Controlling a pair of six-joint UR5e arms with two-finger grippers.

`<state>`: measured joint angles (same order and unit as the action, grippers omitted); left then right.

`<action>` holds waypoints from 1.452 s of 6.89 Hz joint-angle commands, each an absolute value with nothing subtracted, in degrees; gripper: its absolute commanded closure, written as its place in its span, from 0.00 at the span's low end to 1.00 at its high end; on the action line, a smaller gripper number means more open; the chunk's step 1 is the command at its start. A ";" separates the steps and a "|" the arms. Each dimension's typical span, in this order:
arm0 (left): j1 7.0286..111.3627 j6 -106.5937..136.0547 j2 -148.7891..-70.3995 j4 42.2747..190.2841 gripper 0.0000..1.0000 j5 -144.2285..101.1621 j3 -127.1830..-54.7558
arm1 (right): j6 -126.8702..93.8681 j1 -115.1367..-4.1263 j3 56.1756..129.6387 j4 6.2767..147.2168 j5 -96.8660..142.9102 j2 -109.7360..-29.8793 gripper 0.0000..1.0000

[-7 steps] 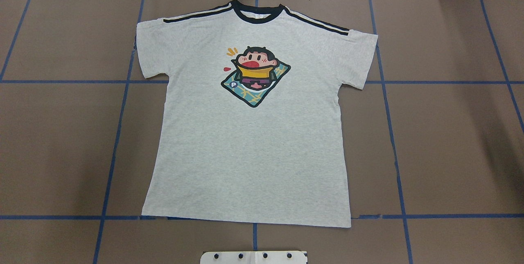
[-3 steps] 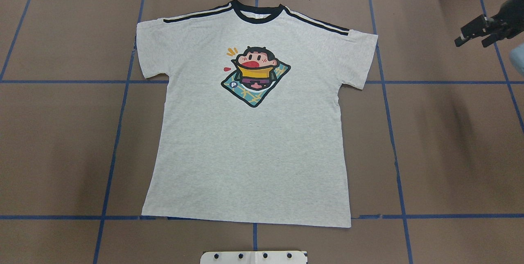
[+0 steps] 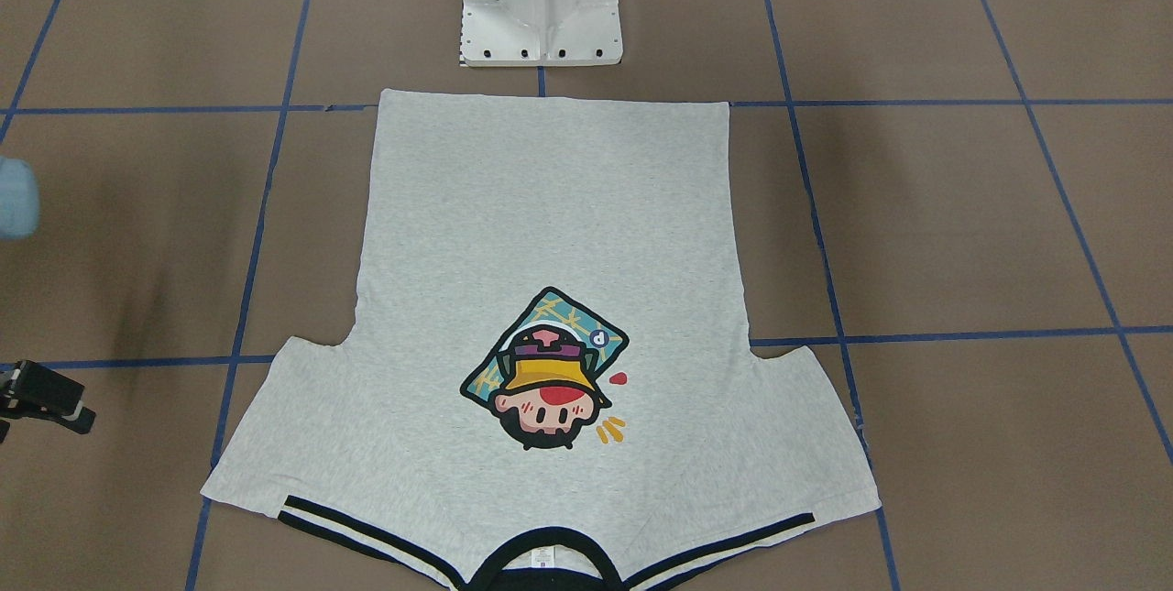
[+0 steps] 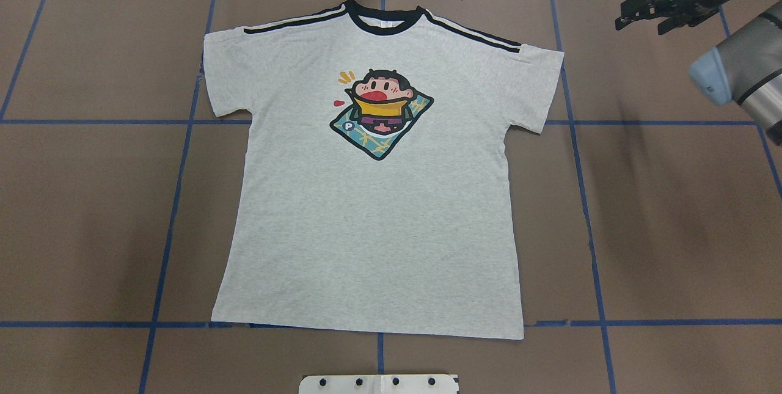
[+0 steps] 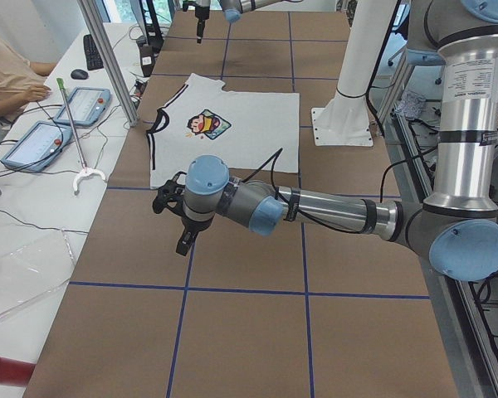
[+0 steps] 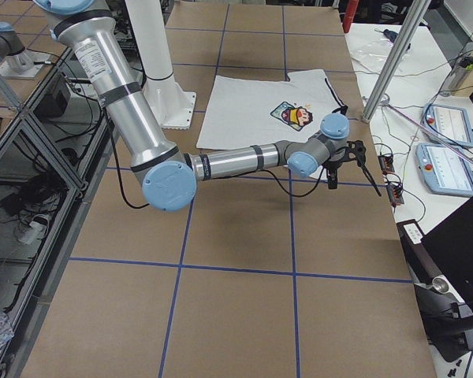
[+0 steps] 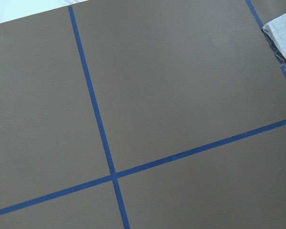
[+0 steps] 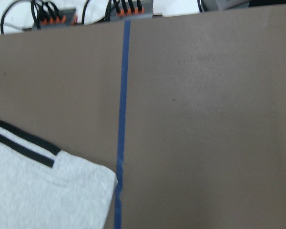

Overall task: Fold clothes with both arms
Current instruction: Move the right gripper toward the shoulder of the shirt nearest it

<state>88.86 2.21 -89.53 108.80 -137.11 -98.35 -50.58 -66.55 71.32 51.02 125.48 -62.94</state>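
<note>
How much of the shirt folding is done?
Nothing is folded yet. The T-shirt lies flat and spread out, with the cartoon facing up. In hand: the right pincer hangs open over the table beside the shirt. The left pincer hangs off the other side. Neither touches the cloth. Left to do: grab it and make every fold.

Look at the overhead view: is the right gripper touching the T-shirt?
No, the right gripper hangs over the brown table, clearly apart from the T-shirt and its nearest sleeve.
</note>
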 commanded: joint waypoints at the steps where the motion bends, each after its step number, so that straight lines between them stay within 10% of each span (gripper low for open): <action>1: 88.86 3.16 -89.56 111.34 0.00 -137.11 -97.74 | -64.68 -58.75 68.13 38.42 110.80 -62.06 0.01; 5: 88.86 3.43 -89.47 111.36 0.00 -138.24 -97.91 | -68.73 -54.41 53.13 34.37 99.23 -53.47 0.01; 10: 88.86 3.43 -89.30 111.45 0.00 -139.57 -97.56 | -69.17 -53.61 54.31 34.45 101.59 -54.66 0.21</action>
<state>88.86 3.43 -89.31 111.44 -139.55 -97.55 -69.01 -53.70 53.37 34.48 100.58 -54.21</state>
